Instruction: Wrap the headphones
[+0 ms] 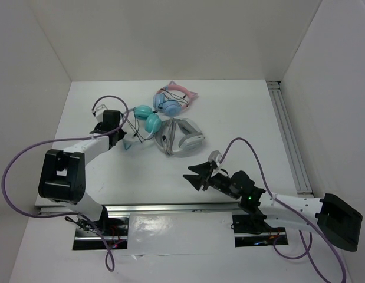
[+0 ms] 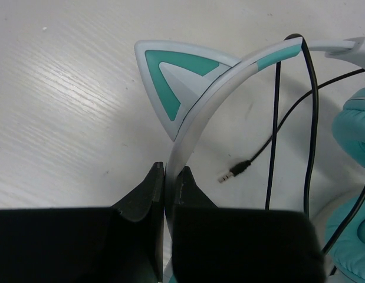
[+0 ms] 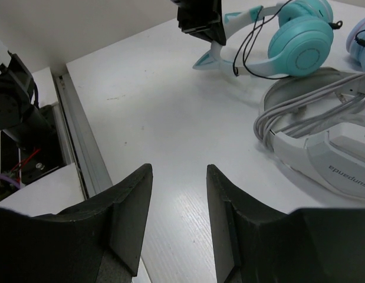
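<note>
Lying toward the back left of the table (image 1: 241, 118), the headphones (image 1: 146, 118) rest on their side with the teal cups together and the white headband arching out to the left. The left gripper (image 2: 165, 177) has its fingers pressed on that headband (image 2: 211, 100), pinching it just below a cat ear (image 2: 170, 82). The black cable (image 2: 312, 118) hangs loose across the band, unwrapped, and its plug (image 2: 234, 171) lies on the tabletop inside the arch.

Just right of the cups lies a grey pair (image 1: 182, 137) with its own cord bundled inside; it is on the side facing the right arm. A blue-and-pink pair (image 1: 173, 100) sits just behind both, with dark cable trailing around it.

The right gripper (image 3: 177, 174) is spread with nothing between its fingers, over bare table nearer the front, well apart from all three pairs.
</note>
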Robot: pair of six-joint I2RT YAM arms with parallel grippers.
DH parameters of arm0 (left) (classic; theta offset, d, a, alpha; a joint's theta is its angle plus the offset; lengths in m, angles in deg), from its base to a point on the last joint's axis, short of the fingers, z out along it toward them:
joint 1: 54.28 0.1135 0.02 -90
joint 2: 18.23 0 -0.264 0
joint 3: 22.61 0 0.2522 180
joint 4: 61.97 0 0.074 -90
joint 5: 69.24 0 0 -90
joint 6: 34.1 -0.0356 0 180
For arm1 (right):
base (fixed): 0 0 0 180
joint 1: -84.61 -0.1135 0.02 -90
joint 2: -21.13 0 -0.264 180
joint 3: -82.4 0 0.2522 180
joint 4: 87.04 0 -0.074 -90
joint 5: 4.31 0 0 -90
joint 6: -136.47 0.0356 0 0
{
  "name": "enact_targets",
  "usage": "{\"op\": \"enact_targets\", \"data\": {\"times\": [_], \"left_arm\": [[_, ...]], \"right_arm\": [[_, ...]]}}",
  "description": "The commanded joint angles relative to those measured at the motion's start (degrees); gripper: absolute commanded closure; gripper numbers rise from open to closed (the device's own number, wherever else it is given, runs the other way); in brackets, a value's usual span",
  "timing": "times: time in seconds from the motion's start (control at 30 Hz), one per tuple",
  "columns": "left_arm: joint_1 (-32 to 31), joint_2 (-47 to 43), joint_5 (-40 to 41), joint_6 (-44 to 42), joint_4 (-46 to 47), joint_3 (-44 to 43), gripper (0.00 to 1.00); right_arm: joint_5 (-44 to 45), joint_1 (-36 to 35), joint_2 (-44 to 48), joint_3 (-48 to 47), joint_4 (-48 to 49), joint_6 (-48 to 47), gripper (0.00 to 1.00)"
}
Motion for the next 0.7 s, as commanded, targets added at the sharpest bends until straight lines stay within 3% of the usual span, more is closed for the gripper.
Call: {"op": "enact_targets", "data": {"times": [0.0, 0.3, 0.67], "left_arm": [[2.8, 2.0, -3.4, 3.4, 7.0, -3.4, 1.00], [4.9, 12.0, -6.1, 4.8, 5.9, -8.7, 1.00], [7.2, 7.9, -7.5, 7.3, 8.6, -4.0, 1.00]], "right_arm": [[-1.3, -0.4, -1.0, -2.8, 4.1, 0.4, 0.51], [-2.6, -0.9, -2.6, -3.3, 4.1, 1.0, 0.51], [-3.2, -0.9, -6.7, -3.9, 5.8, 1.0, 0.52]]}}
